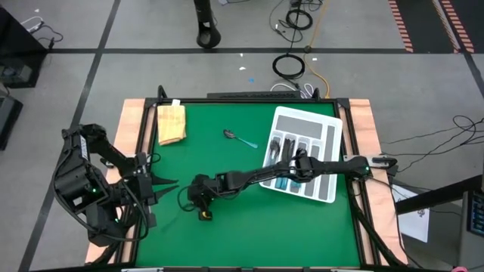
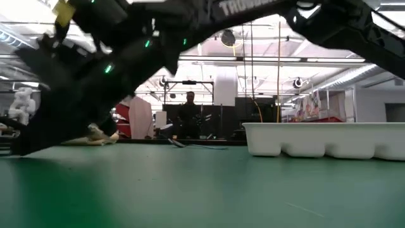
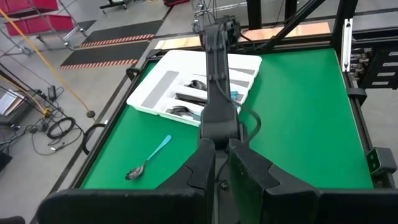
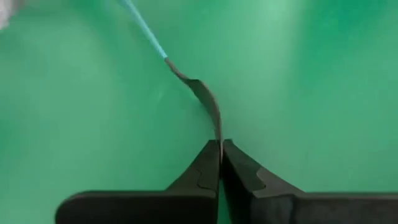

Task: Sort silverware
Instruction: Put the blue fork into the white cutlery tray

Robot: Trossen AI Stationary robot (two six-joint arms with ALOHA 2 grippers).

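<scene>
From above, the right pincer (image 1: 203, 202) reaches low over the green desk (image 1: 249, 219), left of the white tray (image 1: 327, 128); a spoon (image 1: 239, 138) lies farther back. The left pincer (image 1: 168, 182) waits at the left edge, nearly closed, holding nothing. The right wrist view shows the right pincer's fingers closed on the dark tip of a blue-handled utensil (image 4: 186, 74).

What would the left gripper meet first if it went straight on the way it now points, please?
Most likely the right arm, which lies straight ahead of the left gripper; the white tray comes after it. Depth is hard to judge.
</scene>
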